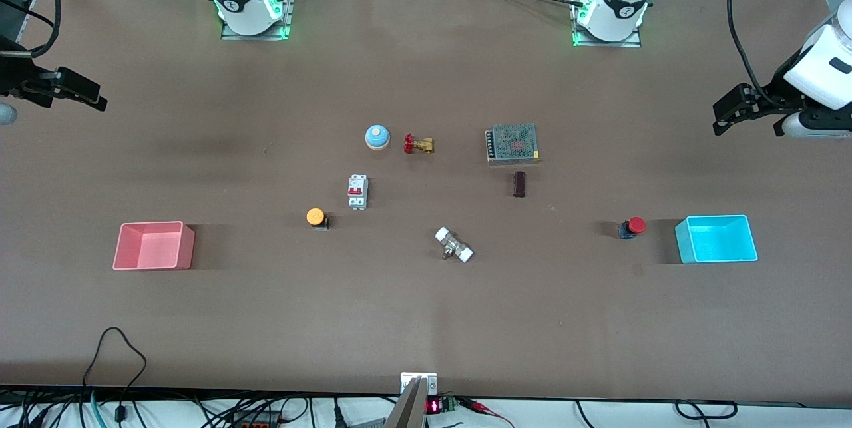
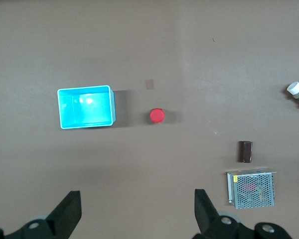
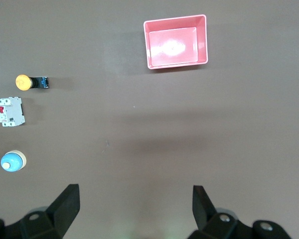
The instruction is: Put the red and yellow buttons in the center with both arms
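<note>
The yellow button (image 1: 317, 217) sits on the brown tabletop (image 1: 413, 195) toward the right arm's end, next to a white circuit breaker; it also shows in the right wrist view (image 3: 25, 81). The red button (image 1: 634, 226) sits toward the left arm's end, beside a cyan bin; it also shows in the left wrist view (image 2: 157, 115). My right gripper (image 1: 100, 103) hangs high over the table's edge at the right arm's end, open and empty (image 3: 136, 206). My left gripper (image 1: 722, 118) hangs high over the left arm's end, open and empty (image 2: 138, 209).
A pink bin (image 1: 150, 223) stands at the right arm's end, a cyan bin (image 1: 712, 217) at the left arm's end. Mid-table lie a blue bell (image 1: 377, 137), a brass valve (image 1: 418, 144), the circuit breaker (image 1: 358, 192), a mesh power supply (image 1: 512, 144), a dark block (image 1: 519, 184) and a white-ended fitting (image 1: 454, 245).
</note>
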Robot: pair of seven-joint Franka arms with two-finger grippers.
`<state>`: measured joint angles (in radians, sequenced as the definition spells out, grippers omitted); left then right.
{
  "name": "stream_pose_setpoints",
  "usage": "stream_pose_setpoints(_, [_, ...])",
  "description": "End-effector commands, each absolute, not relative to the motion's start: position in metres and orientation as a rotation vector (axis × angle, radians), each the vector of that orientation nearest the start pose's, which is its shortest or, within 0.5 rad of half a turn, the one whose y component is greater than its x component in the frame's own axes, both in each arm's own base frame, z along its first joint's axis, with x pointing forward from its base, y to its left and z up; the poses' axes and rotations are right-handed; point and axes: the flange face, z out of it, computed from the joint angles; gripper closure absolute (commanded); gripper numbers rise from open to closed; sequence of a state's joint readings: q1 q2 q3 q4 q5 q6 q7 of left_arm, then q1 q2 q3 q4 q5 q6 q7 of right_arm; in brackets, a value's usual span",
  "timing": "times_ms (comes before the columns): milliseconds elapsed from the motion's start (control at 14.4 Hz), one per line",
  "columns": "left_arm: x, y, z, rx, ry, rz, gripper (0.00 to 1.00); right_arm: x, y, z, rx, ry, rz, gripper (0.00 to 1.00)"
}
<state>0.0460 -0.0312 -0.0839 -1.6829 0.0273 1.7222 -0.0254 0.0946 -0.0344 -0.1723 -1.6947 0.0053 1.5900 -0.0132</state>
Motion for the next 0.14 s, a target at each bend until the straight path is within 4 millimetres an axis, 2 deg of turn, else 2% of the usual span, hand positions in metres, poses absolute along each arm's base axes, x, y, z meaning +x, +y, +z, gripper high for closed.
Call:
stream_pose_setpoints(0, [0.5532, -0.0205, 0.6068, -3.101, 0.035, -0.111, 0.00, 0.5356, -0.0414, 0.5914, -3.136, 0.090, 0.104, 0.00])
stream_pose_setpoints(69, [0.5532, -0.0205, 0.6068, -3.101, 0.035, -0.111, 0.00, 0.5351, -0.0416, 0.5928, -3.137, 0.090, 0.102, 0.00])
